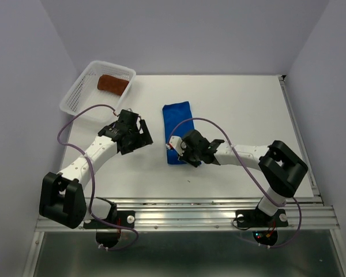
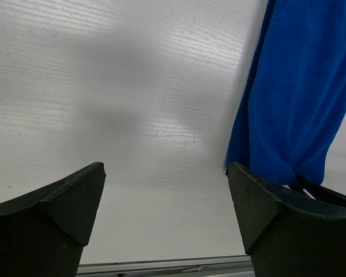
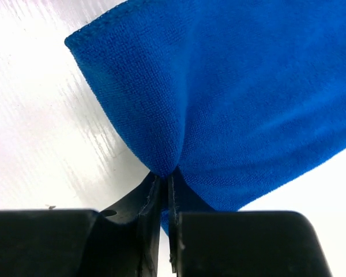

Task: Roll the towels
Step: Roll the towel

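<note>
The bright blue towel (image 1: 177,124) lies flat and lengthwise in the middle of the table. In the right wrist view my right gripper (image 3: 164,178) is shut on its near edge, and the blue towel (image 3: 248,86) puckers into a fold where the jaws pinch it. From above, the right gripper (image 1: 181,152) sits at the towel's near end. My left gripper (image 1: 143,136) hovers just left of the towel, open, with nothing between its fingers. In its own view the left gripper (image 2: 165,173) looks down on bare table with the blue towel (image 2: 300,86) at the right. The rust-brown towel (image 1: 112,84) lies in the basket.
A white mesh basket (image 1: 75,97) stands at the far left corner of the white table (image 1: 248,109). Purple cables loop over both arms. A metal rail (image 1: 207,208) runs along the near edge.
</note>
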You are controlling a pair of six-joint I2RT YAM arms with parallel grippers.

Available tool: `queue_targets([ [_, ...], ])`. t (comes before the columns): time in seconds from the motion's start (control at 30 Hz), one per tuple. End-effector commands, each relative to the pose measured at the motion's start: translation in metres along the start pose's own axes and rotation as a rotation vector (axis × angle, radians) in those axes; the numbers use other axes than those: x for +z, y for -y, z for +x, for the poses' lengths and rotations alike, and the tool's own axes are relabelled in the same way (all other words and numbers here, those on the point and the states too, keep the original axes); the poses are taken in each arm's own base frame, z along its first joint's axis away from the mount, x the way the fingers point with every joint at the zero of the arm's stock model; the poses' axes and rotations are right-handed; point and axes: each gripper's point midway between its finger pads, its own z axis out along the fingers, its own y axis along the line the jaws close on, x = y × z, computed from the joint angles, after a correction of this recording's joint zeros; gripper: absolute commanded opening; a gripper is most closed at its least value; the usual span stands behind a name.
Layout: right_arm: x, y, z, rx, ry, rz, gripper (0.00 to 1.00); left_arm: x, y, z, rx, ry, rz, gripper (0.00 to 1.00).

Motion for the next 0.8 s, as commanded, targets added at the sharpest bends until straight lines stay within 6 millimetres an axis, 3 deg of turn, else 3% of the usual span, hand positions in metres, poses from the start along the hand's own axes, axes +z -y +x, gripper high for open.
queue_targets([
  [0.0,-0.021,0.001,-0.026,0.056,0.068,-0.001,0.05,-0.003,0.001,0.001,0.018,0.009,0.016,0.99],
  [0.37,-0.028,0.03,-0.053,-0.073,0.081,0.089,0.08,-0.006,0.017,0.006,0.057,-0.021,0.107,0.99],
  [0.63,-0.016,0.06,-0.062,-0.125,0.042,0.154,0.08,-0.008,0.031,0.008,0.078,-0.016,0.194,0.99],
  [0.77,-0.008,0.076,-0.06,-0.116,0.03,0.165,0.08,-0.003,0.039,0.019,0.095,-0.047,0.27,0.99],
])
